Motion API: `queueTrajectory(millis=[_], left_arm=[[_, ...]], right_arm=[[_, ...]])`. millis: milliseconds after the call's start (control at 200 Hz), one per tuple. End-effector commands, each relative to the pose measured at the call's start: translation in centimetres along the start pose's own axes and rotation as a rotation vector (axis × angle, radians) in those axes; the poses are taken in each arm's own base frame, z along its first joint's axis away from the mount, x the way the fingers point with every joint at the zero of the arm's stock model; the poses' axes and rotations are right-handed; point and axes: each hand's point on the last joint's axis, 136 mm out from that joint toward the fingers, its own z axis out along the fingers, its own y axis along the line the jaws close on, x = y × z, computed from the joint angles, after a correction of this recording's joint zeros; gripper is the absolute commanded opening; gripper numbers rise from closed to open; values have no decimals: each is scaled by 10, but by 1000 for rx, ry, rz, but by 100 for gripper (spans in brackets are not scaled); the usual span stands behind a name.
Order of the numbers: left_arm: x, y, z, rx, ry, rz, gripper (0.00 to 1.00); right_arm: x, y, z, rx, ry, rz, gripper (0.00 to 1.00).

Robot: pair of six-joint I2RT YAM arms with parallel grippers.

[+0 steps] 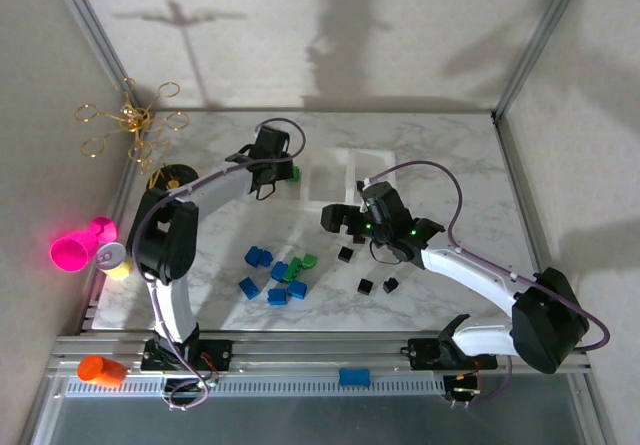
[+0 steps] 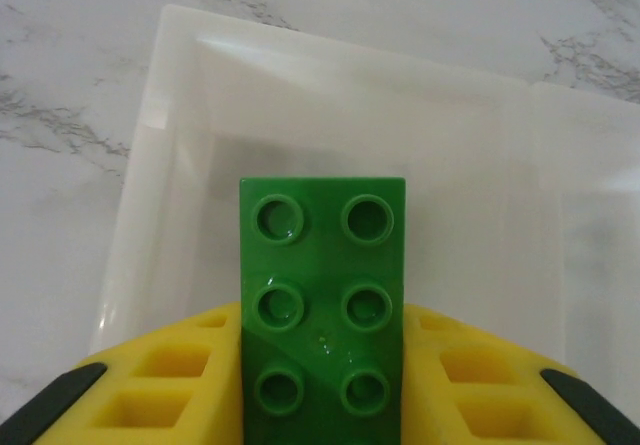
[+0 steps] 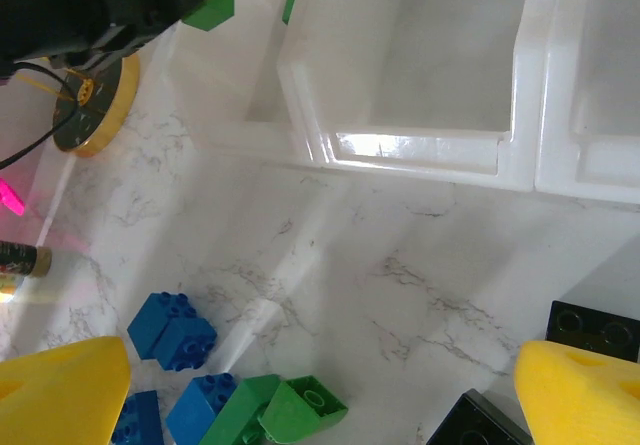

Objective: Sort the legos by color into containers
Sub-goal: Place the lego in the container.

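My left gripper (image 1: 286, 171) is shut on a green lego (image 2: 322, 295), a two-by-three brick clamped between the yellow fingers (image 2: 170, 375). It hangs over the left tray of the translucent-white containers (image 2: 180, 115), where another green lego lies. My right gripper (image 1: 345, 222) hovers open over the marble, its yellow fingertips (image 3: 60, 395) wide apart with nothing between them. Below it lie blue legos (image 3: 172, 330) and green legos (image 3: 300, 410), with black legos (image 3: 595, 327) to its right. The containers' rim (image 3: 420, 155) lies ahead of it.
Loose blue legos (image 1: 258, 256), green ones (image 1: 298, 268) and black ones (image 1: 366, 286) are scattered mid-table. A black-and-gold dish (image 1: 170, 177), a pink cup (image 1: 78, 247) and a gold wire ornament (image 1: 130, 120) stand at left. An orange cylinder (image 1: 100, 369) and a blue block (image 1: 354, 376) sit on the front rail.
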Motion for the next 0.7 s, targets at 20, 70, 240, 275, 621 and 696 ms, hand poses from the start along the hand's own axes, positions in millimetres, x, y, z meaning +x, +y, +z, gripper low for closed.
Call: queueTrajectory(millis=[20,70,240,275,621,696], left_arm=[[-4,-6,4,-19,-10,20,26],[-4,-5,4,-31,-4,25,30],[-11,-6,-4,-32,-24,34,40],[-12,-7,-6,-32,-27,37,42],[-15,-16,-41,1,-54,52,46],[-3,-21,-59,23,-53,73,48]], right_arm=[[-8,3,-1,7,-27,-15,99],[-9,3,-2,12,-30,-16,99],[-13,5,-5,10,-36,-29,99],[-14,6,-6,9,-39,-31,99],[-11,2,-18,20,-36,-35,99],[-4,-3,-22,26,-25,-37,99]])
